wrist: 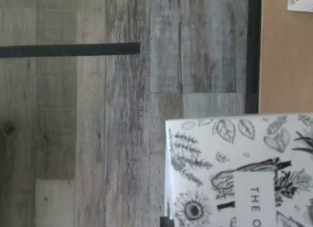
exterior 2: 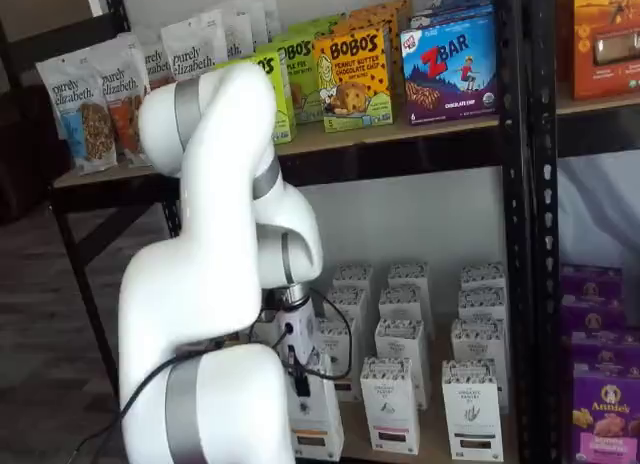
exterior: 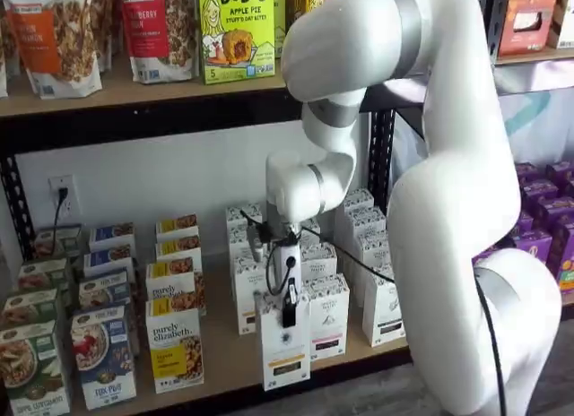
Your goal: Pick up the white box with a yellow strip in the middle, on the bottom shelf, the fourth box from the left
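The white box (exterior: 285, 346) is a slim carton with a speckled top band and a yellowish strip low on its front. It hangs at the front edge of the bottom shelf (exterior: 224, 367), slightly ahead of its row. My gripper (exterior: 289, 310) comes down on its top, black fingers shut on the white box. In a shelf view the white box (exterior 2: 314, 416) shows partly behind my arm, below the gripper (exterior 2: 299, 376). The wrist view shows the white box's patterned top (wrist: 239, 168) above the wood floor, with the bottom shelf's board (wrist: 286, 56) beside it.
Alike white cartons (exterior: 328, 316) stand right beside and behind the held box, and there are more of these white cartons (exterior 2: 390, 404). A purely elizabeth box (exterior: 175, 349) stands to its left. Purple boxes (exterior 2: 605, 404) fill the neighbouring bay past the black upright (exterior 2: 515, 234). The upper shelf (exterior: 134, 98) overhangs.
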Controlling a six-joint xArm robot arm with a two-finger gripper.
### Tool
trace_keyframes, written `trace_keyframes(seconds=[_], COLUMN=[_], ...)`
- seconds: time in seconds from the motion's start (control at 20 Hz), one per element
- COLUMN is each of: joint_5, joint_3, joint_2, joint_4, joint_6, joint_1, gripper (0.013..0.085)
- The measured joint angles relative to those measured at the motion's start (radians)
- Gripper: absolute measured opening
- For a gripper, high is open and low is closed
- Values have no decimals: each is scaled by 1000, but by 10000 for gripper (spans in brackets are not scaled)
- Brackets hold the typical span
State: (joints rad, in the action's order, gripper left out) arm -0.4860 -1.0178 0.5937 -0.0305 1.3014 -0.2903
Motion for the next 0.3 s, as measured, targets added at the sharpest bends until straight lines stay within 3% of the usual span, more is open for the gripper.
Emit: trace_keyframes(seconds=[0.3], joint_5=[0], joint_3=[63], joint_2=[-68], joint_4=[-18], joint_6=[8], joint_1=[-8], gripper=[490])
